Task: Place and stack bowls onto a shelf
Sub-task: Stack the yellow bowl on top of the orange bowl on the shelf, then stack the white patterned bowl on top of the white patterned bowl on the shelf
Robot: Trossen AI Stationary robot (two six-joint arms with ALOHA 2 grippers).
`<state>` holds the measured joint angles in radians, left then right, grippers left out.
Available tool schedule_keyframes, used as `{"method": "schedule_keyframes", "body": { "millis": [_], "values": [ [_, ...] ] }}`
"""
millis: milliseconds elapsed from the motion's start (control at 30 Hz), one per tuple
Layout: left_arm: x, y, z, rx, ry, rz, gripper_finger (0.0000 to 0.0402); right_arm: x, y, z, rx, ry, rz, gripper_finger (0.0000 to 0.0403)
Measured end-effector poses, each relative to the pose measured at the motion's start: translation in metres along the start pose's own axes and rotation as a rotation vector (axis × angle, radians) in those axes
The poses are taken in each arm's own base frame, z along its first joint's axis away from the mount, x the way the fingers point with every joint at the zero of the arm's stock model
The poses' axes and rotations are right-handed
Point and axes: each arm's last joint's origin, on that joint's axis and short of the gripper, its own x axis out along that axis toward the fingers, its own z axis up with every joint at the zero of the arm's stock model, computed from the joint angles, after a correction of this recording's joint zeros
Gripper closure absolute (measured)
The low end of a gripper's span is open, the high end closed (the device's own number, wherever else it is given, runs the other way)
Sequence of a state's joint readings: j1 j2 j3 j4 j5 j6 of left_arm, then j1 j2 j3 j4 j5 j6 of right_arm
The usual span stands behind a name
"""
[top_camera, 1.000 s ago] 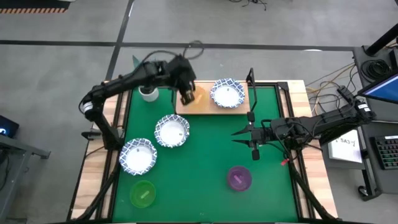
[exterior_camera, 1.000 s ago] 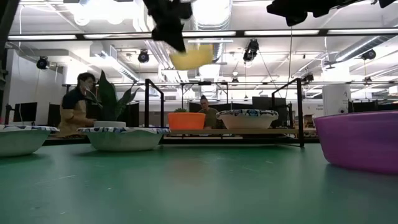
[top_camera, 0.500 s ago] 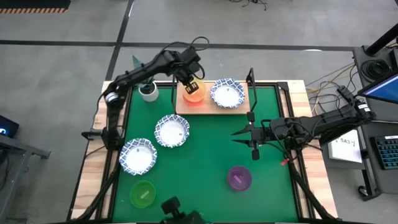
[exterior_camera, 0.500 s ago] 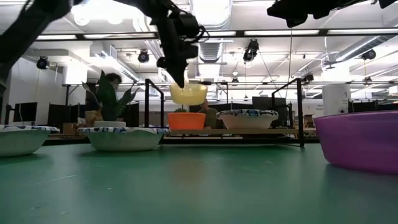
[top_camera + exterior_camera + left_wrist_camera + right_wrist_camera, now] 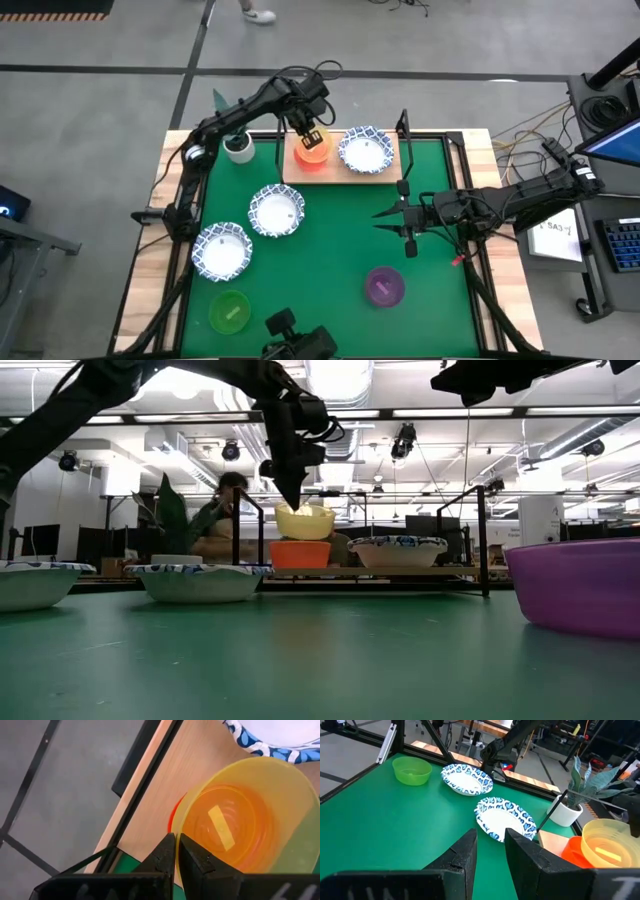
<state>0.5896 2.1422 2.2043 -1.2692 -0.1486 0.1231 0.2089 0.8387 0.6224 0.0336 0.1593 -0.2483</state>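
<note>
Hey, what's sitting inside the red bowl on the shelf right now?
The yellow bowl is held just above the red bowl on the shelf, with the left hand clamped on its rim. The yellow bowl covers the red bowl's inside, so nothing there can be seen.

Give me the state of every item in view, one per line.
Yellow plastic bowl: gripped, held just above red bowl.
Red plastic bowl: upright on light-wood shelf.
Blue-rimmed white bowl: upright on shelf.
Purple plastic bowl: on table.
Left end effector: shut on yellow bowl's rim.
Right end effector: open, empty.
</note>
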Motion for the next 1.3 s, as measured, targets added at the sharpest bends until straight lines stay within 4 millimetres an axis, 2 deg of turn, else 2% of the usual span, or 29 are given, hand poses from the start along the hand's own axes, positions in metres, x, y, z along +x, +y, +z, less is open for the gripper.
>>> {"method": "schedule_keyframes", "body": {
  "millis": [333, 733, 933, 1133, 1300],
  "values": [
    [0.002, 0.000, -0.001, 0.006, 0.008, 0.000, 0.0398, 0.000, 0.000, 0.000, -0.005, -0.001, 0.000, 0.0312],
    [0.002, 0.000, 0.000, 0.007, 0.003, 0.001, 0.0351, 0.000, -0.001, 0.000, -0.006, 0.006, -0.026, 0.0312],
    [0.002, -0.001, 0.000, 0.028, 0.002, -0.001, 0.0345, 0.000, -0.001, 0.000, -0.006, 0.006, -0.026, 0.0312],
    [-0.007, -0.012, -0.001, 0.065, -0.018, -0.094, 0.0345, 0.000, -0.001, 0.000, -0.006, 0.006, -0.026, 0.0312],
    [-0.026, -0.037, -0.002, 0.112, -0.049, -0.165, 0.0345, 0.000, -0.001, -0.001, -0.008, 0.010, -0.025, 0.0312]
  ]
}}
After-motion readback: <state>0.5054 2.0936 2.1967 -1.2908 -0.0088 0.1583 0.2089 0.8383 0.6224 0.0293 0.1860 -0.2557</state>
